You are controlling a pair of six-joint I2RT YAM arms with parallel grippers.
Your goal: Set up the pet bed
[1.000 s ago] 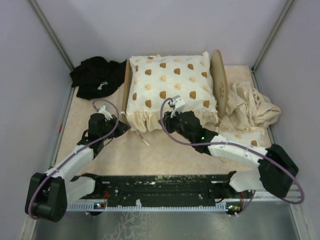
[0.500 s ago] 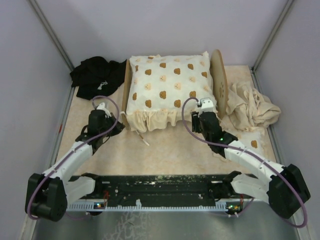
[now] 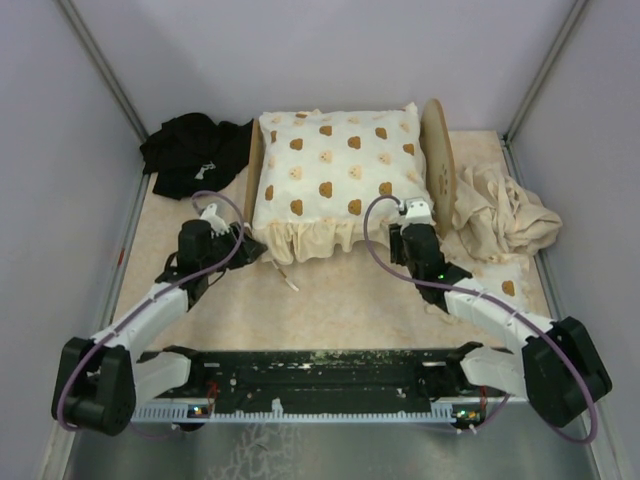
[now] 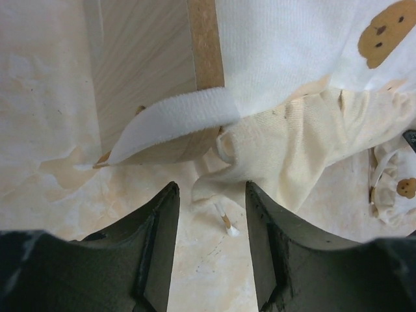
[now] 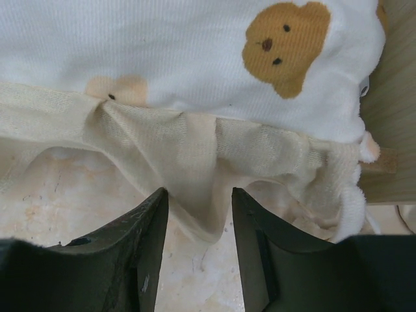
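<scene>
Nearest, the left end effector stands half-wide and empty at the left corner of the pet bed. The right end effector is equally parted, the frill hanging loose in its gap, probably placed to tug it straight. Beyond the 2, the cushion covers the bed mid-surface, its headboard upright at right.

Pale marbled bench carrying three things.
The wooden pet bed stands at the back centre, with a crumpled black cloth just beside its left end and a rumpled beige cloth against its right.
</scene>
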